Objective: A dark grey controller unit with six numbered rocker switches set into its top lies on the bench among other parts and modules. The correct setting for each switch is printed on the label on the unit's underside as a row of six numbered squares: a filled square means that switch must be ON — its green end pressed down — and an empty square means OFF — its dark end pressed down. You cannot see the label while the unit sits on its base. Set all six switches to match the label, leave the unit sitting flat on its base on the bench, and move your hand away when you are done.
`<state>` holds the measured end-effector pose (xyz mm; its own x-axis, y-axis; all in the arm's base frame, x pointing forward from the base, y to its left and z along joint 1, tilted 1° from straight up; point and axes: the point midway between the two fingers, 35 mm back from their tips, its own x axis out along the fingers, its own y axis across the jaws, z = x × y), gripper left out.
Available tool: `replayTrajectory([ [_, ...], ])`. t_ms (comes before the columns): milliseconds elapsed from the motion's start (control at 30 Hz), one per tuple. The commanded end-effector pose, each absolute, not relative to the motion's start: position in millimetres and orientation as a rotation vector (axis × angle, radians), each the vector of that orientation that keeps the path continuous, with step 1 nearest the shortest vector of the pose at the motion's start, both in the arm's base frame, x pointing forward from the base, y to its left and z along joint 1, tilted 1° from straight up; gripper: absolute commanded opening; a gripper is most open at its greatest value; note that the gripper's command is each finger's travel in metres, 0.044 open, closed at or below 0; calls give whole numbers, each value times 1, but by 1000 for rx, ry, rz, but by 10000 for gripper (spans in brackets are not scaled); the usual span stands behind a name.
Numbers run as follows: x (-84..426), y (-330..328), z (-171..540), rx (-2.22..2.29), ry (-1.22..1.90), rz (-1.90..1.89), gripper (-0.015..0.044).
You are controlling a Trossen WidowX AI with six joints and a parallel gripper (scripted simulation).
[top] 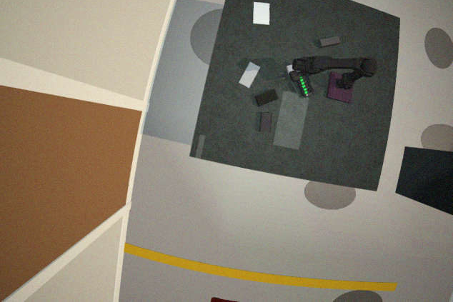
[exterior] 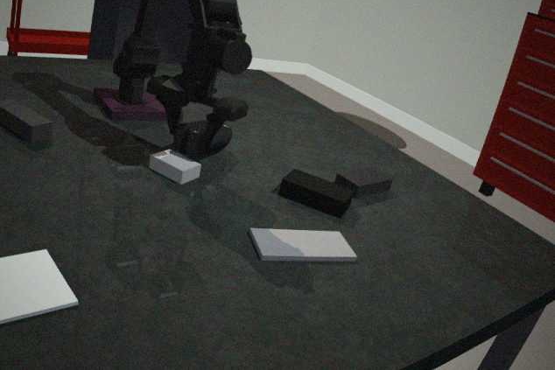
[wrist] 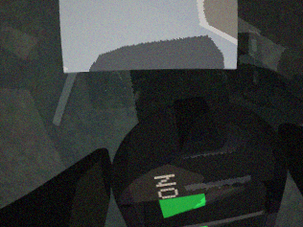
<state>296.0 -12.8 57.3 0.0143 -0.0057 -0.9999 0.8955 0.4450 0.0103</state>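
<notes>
The dark grey controller unit [top: 304,89] [exterior: 194,139] [wrist: 144,158] has rounded ends and sits between the fingers of my gripper [exterior: 196,134] [wrist: 197,147]. The fingers are shut on its two sides. Its switch face shows a row of several green ends in the top view. In the wrist view, an ON mark and one green end show, with a sliver of another green at the bottom edge. The unit is low over the bench, tilted in the exterior view; I cannot tell whether it touches. Its label is hidden, and the dark rocker ends are too dim to read.
A white box [top: 289,69] [exterior: 183,171] [wrist: 134,22] lies close in front of the unit. A black block [top: 266,97] [exterior: 314,193], a grey block [top: 266,121] [exterior: 368,180], another block [top: 329,41] [exterior: 23,122] and white panels [top: 249,74] [top: 261,13] lie around. A purple plate [top: 341,96] lies under the arm base.
</notes>
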Motion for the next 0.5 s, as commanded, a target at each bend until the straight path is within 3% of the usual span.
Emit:
replayTrajectory([
  [0, 293, -12, 51, 859, 1394, -858, 338],
  [467, 293, -12, 41, 859, 1394, -858, 338],
])
